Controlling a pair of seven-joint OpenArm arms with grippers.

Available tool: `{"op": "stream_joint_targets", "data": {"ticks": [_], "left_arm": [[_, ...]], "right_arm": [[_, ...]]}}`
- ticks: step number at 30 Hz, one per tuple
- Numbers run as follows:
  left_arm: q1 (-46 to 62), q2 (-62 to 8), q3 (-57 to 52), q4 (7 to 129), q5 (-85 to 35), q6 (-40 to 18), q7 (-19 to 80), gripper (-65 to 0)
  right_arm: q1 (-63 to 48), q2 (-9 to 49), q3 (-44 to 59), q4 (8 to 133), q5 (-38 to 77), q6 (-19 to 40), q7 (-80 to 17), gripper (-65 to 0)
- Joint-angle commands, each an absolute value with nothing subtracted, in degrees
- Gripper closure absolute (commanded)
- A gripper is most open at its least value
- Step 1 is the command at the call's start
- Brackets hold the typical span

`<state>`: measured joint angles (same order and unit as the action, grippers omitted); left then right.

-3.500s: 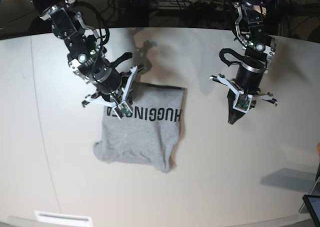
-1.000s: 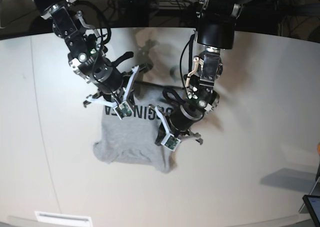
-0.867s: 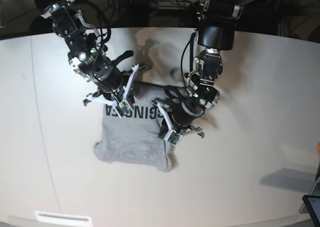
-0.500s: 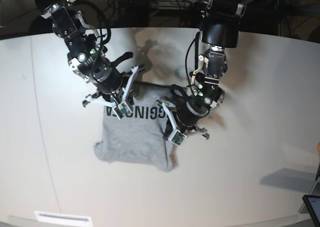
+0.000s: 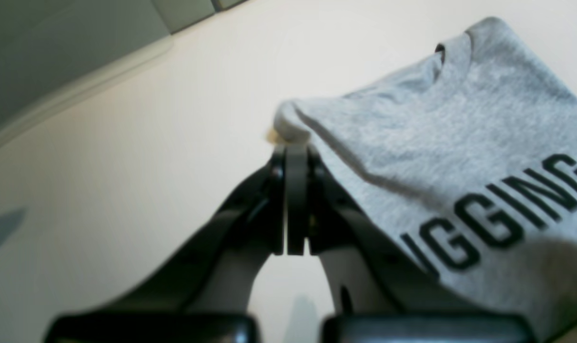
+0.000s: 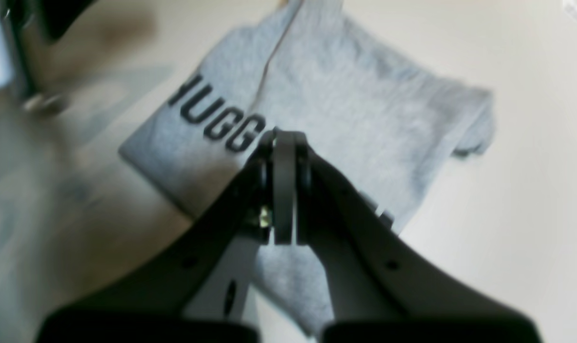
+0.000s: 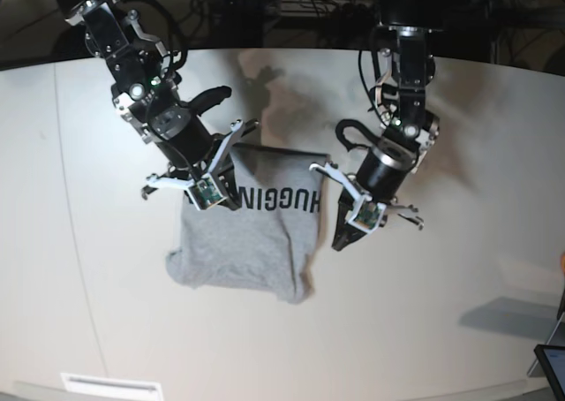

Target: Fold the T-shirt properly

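The grey T-shirt [image 7: 247,251] lies folded into a rough rectangle on the white table [image 7: 424,330]. Its black lettering runs across the upper part. My right gripper [image 7: 228,203] is shut, its tips well above the shirt's top left part. In the right wrist view the right gripper [image 6: 283,136] stands over the letters on the T-shirt [image 6: 364,109]. My left gripper [image 7: 339,242] is shut, just off the shirt's right edge. In the left wrist view the left gripper [image 5: 290,150] points at a rounded corner of the T-shirt [image 5: 460,128], with no cloth seen between its fingers.
A dark screen corner [image 7: 552,366] pokes in at the lower right. A white strip [image 7: 110,385] lies by the table's front left edge. Cables and dark equipment run behind the table's far edge.
My left arm has drawn back to the right, from on top of the shirt's right half to just beyond its edge. More of the lettering's right end now shows. The right gripper barely shifted.
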<state>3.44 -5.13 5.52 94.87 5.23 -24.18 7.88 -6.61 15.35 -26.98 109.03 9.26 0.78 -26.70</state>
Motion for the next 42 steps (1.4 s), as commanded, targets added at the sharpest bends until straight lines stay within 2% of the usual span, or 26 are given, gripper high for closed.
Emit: {"op": "stream_joint_targets", "data": {"ticks": [1,5,8,10,13,18,22,26,37,42], "left_arm": [[4.18,-6.46,5.49,96.48,4.62,-24.13,3.82,-0.2],[11.91,-9.36,3.82,96.92,4.53,-23.16,-8.48,-0.2],[16.48,-9.36,-0.4,96.92,4.53,-17.89,-15.78,-0.2],[18.68,-9.36,-1.8,96.92,4.53,-16.4,-18.59,-0.2],[21.23,-9.63,-2.07,96.92,4.53,-16.4,-20.18,-0.2],[24.75,-9.36,-3.3,96.92,4.53,-16.4,-23.34,-0.2],[27.12,-9.27,-3.38,97.01,4.53,-16.4,-25.19,-0.2],[30.02,-9.27,-3.47,97.01,4.53,-16.4,-28.7,0.0],[38.2,-9.54,-3.65,98.77,4.53,-16.4,-32.22,0.0],[43.21,-9.36,-2.95,100.26,5.05,-16.4,-32.22,0.0]], "right_arm": [[-6.73,15.52,-26.07,109.32,9.27,0.57,-22.81,0.0],[-8.66,15.52,-24.13,107.56,9.27,0.57,-12.53,0.0],[-9.54,15.52,-23.52,106.33,9.27,0.84,-11.03,0.0],[-10.51,15.87,-23.34,105.71,9.27,0.84,-11.03,0.0],[-12.7,17.8,-23.69,106.07,9.27,0.92,-9.98,0.0],[-19.82,18.77,-20.7,105.54,8.75,0.66,3.38,0.0],[-24.31,18.77,-19.3,104.84,0.84,0.57,9.89,0.0],[-28.7,18.68,-19.21,105.19,-4.0,0.57,12.0,0.0],[-36.62,18.59,-18.95,105.36,-4.26,0.48,13.49,0.0],[-41.1,16.84,-13.23,106.86,-4.18,0.48,13.49,0.0]]}}
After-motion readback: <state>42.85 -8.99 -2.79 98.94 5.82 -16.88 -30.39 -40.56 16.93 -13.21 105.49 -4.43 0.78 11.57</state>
